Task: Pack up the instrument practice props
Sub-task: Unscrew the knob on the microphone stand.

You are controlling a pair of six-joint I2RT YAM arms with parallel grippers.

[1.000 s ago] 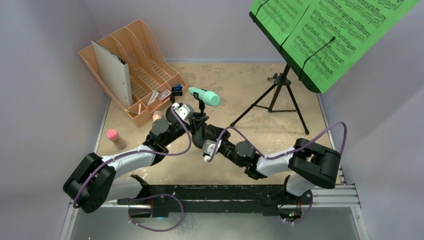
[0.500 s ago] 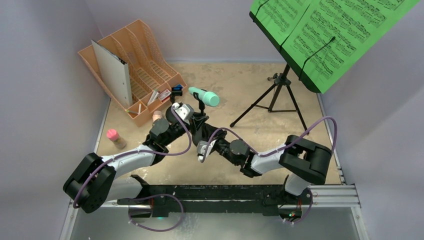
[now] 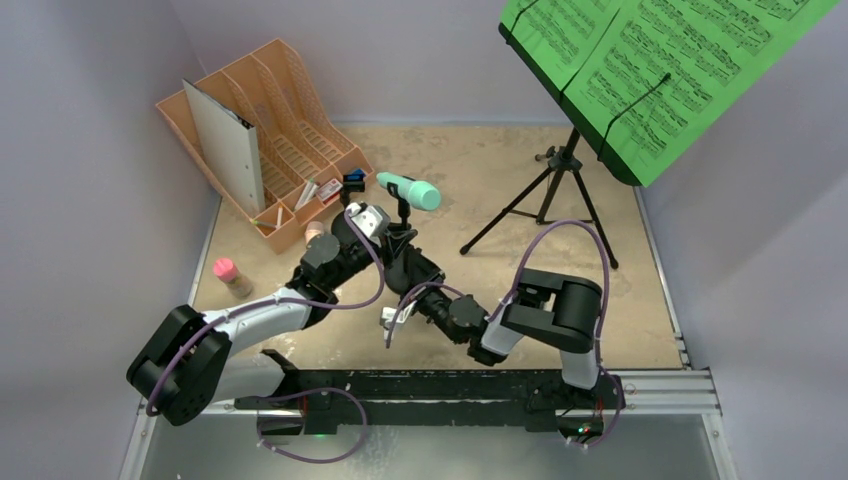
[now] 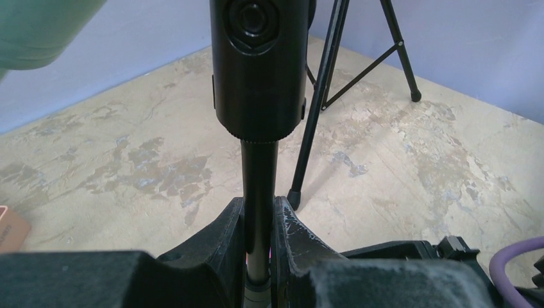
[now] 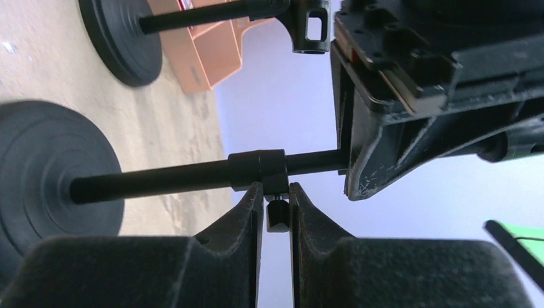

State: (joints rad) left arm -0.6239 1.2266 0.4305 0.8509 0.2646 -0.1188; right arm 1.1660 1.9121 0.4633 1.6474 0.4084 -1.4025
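A short black clip pole [image 4: 258, 173] stands upright with the teal microphone [image 3: 408, 190] in its clip [image 4: 258, 64]. My left gripper [image 4: 258, 215] is shut on the pole's shaft, just below the clip [image 3: 402, 243]. In the right wrist view the same pole [image 5: 160, 176] runs sideways from its round base [image 5: 45, 186]. My right gripper [image 5: 276, 192] is shut on the small knob [image 5: 277, 217] under the pole's collar. A second clip pole [image 5: 192, 16] stands behind it. The tripod [image 3: 560, 190] holds the green sheet-music pages [image 3: 660, 70]. A small bottle with a pink cap stands at the left.
The orange file rack [image 3: 290, 150] with a grey binder [image 3: 225, 140] stands at the back left, close behind the poles. Tripod legs [image 4: 321, 102] spread over the floor to the right of the held pole. Walls close in the table on three sides.
The right arm has folded in and swung left toward the pole. Its jaws have closed on the collar knob. The left arm and the pole have stayed put.
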